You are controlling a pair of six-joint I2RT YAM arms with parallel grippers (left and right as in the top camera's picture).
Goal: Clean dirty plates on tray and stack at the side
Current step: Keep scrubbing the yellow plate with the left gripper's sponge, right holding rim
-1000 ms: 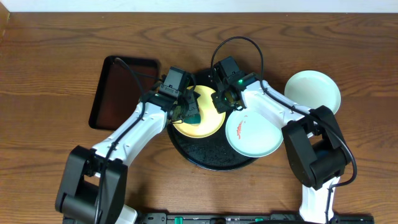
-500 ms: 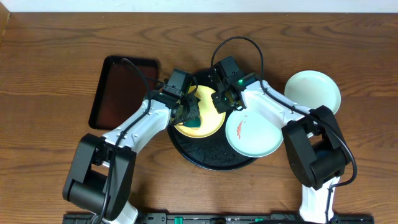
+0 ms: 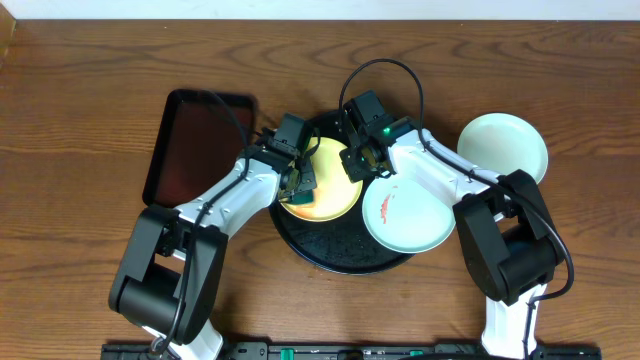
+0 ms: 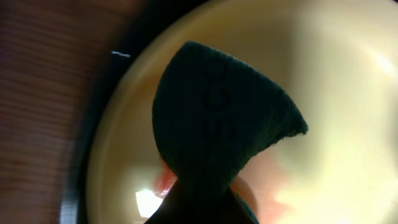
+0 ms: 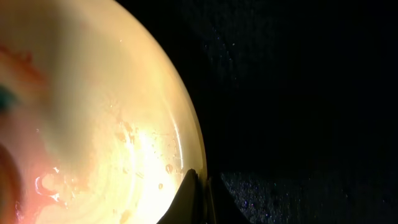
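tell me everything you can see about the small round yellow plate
The small round yellow plate is shallow, glossy and wet-looking, with red-orange smears inside. It lies in the round black tray, at its far left. The right gripper pinches its rim; the dark teal sponge in the left gripper presses on it.

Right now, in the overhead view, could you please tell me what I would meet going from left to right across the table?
Dark rectangular tray, yellow plate, pale plate with a red smear, unsmeared pale plate at the side. The round black tray spans the middle two, so I leave it out.
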